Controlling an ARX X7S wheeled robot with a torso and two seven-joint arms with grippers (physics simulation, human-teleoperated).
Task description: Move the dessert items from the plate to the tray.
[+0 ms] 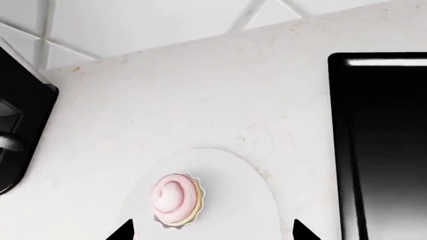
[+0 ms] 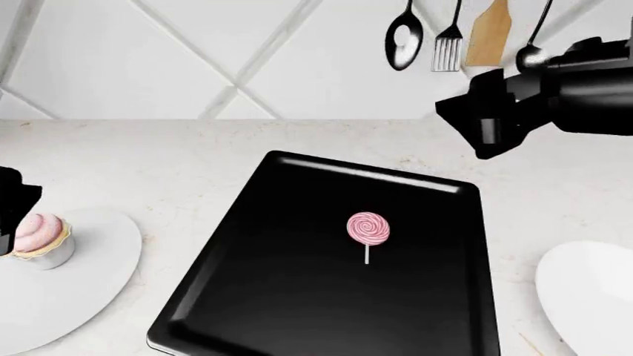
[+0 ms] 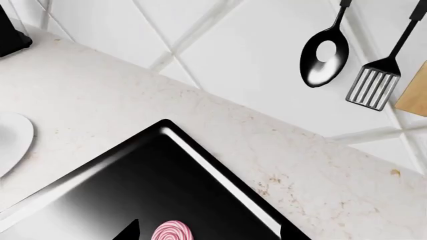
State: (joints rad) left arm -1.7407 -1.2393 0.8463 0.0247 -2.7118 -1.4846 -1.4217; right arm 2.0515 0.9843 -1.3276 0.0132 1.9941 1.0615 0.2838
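Right claw (image 2: 494,122) hangs raised above tray (image 2: 296,297), beyond lollipop (image 2: 368,228).

Small pink-and-white swirl lollipop on a short white stick (image 2: 368,231): lies flat near the centre of the head view, on the tray, disc towards the wall, stick pointing to the lower edge of the frame. Large glossy black rectangular tray with rounded corners and a low rim (image 2: 227,297): fills the lower centre, rotated slightly on the pale counter. Small cupcake with pink swirled frosting in a pale wrapper (image 2: 41,239): upright at the far left, standing on a round white plate (image 2: 94,278), well apart from the tray.
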